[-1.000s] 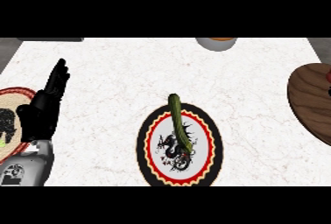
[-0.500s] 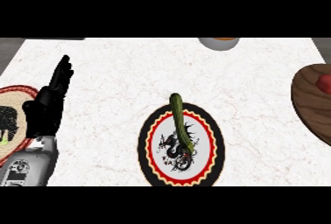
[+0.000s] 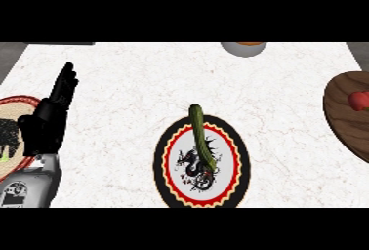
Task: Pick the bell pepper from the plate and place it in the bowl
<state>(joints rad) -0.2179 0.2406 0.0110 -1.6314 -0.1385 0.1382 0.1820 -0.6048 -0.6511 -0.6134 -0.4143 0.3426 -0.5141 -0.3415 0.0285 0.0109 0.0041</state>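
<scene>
A round plate point(image 3: 167, 166) with a black rim, a red ring and a dragon drawing lies at the centre of the white marble counter. A long thin green vegetable point(image 3: 202, 137) lies along it, its far tip over the plate's rim. At the right edge sits a dark wooden plate point(image 3: 340, 117) with a red item point(image 3: 358, 100) on it. My left hand point(image 3: 48, 117) stands at the left, fingers straight and pointing away, well apart from the plate. My right hand does not show.
Another patterned plate point(image 3: 16, 105) lies at the left edge, partly behind my left hand. A grey bowl point(image 3: 243, 48) with orange contents sits at the counter's far edge.
My left hand has stayed in almost the same place. The view has barely moved, and more of the red item on the wooden plate now shows.
</scene>
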